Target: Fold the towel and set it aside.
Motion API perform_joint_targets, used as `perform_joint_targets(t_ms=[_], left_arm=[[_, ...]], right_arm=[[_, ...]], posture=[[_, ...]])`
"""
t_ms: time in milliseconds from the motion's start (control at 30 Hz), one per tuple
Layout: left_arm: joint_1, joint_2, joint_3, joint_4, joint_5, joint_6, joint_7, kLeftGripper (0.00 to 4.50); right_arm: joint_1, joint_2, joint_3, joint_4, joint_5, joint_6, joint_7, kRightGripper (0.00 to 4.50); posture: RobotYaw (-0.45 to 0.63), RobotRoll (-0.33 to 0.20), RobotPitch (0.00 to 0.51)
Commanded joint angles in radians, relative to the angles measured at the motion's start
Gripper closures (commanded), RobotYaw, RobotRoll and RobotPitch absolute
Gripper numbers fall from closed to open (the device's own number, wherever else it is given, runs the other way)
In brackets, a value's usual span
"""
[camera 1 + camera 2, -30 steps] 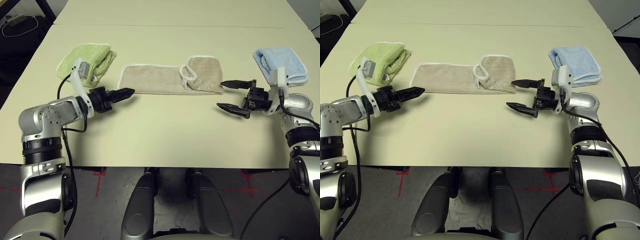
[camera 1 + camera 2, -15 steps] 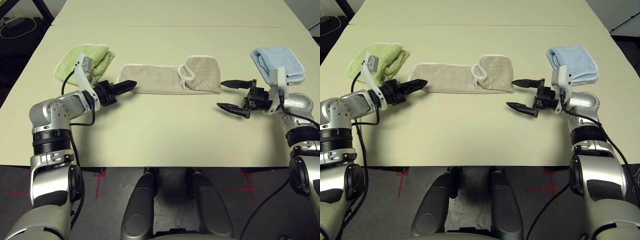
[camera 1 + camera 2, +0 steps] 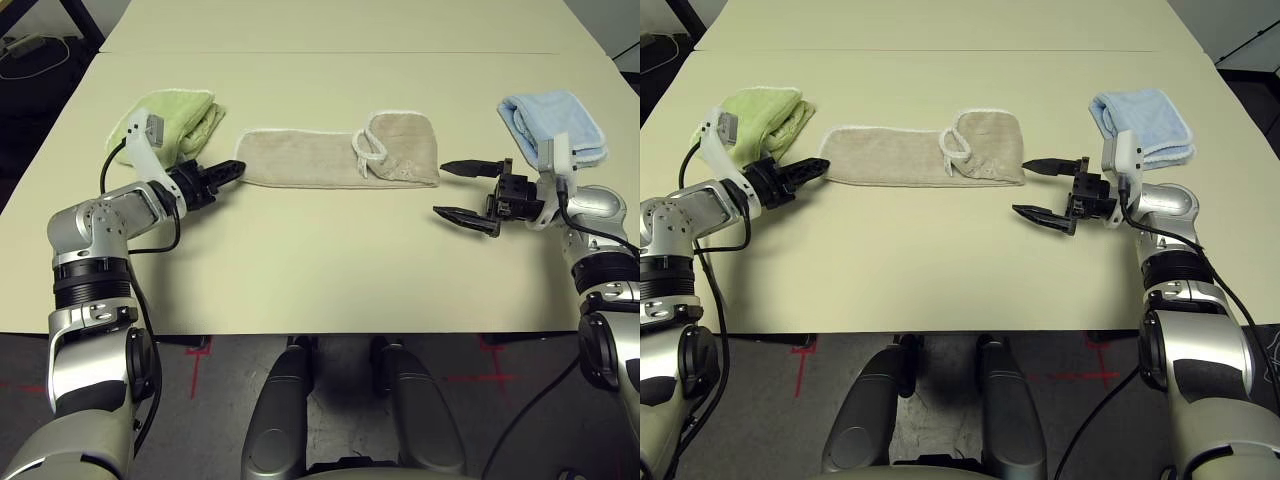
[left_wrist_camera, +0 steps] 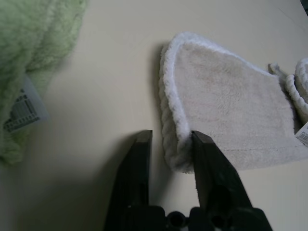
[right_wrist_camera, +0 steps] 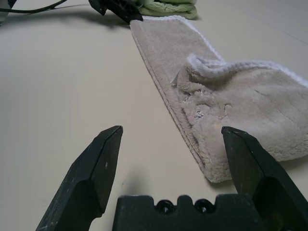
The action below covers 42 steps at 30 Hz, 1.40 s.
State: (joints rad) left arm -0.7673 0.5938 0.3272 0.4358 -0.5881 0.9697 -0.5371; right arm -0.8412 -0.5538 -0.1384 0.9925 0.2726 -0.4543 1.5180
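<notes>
Table (image 3: 330,260), cream, bare across its near half. Towel (image 3: 330,158) lies flat on it as a long folded strip, running left-right between the two grippers; white edging all round, right end bunched up with a white loop (image 3: 368,152) lying on top, small tag near the loop.

Left gripper (image 3: 228,174) is at the towel's left end, near corner. Wrist view: fingers (image 4: 136,178) narrowed, the towel's edged corner sits between them, the right finger against the cloth, the left one a sliver off it. Cannot tell if it is actually pinched; corner lies flat on the table, not lifted.

Right gripper (image 3: 453,190) sits just off the towel's right end, fingers spread wide, holding nothing; one fingertip near the towel's near right corner, not touching, the other further toward the table's near edge.

Green towel (image 3: 175,120), folded, lies just left of the towel's left end, behind the left gripper. Blue towel (image 3: 553,125), folded, lies right of the towel, well apart, behind the right wrist.

No containers seen.
</notes>
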Motion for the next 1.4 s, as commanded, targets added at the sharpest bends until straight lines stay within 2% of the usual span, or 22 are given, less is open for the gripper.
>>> perform_joint_targets(t_ms=[33,367,633,800,1033,1133,1400], left_arm=[[0.004,0.0,0.016,0.011,-0.006,0.034,0.007,4.46],[-0.008,-0.016,0.053,-0.038,-0.06,0.128,0.011,4.46],[-0.021,-0.007,0.038,-0.046,-0.055,0.141,0.002,4.46],[-0.035,-0.008,0.022,-0.043,-0.026,0.089,0.013,4.46],[-0.068,0.01,-0.045,0.019,0.065,0.012,0.024,4.46],[-0.048,0.025,-0.075,0.029,0.09,0.023,0.01,3.82],[-0.043,0.073,-0.088,-0.002,0.058,0.149,-0.077,0.82]], right_arm=[[0.011,-0.012,0.006,0.005,-0.011,-0.013,-0.001,0.0],[0.005,-0.017,0.005,0.017,-0.023,-0.024,-0.011,0.0],[0.003,-0.014,0.004,0.02,-0.028,-0.026,-0.016,0.0],[0.005,-0.014,0.004,0.021,-0.028,-0.028,-0.017,0.0],[0.003,-0.01,0.006,0.019,-0.029,-0.029,-0.019,0.0],[0.002,-0.011,0.005,0.019,-0.028,-0.029,-0.02,0.0],[-0.001,-0.012,0.008,0.022,-0.031,-0.031,-0.021,0.0]], posture=[[0.05,0.0,0.235],[0.05,0.0,0.232],[0.05,0.0,0.226],[0.05,0.0,0.224],[0.05,0.0,0.219],[0.04,0.0,0.218],[0.05,0.0,0.219]])
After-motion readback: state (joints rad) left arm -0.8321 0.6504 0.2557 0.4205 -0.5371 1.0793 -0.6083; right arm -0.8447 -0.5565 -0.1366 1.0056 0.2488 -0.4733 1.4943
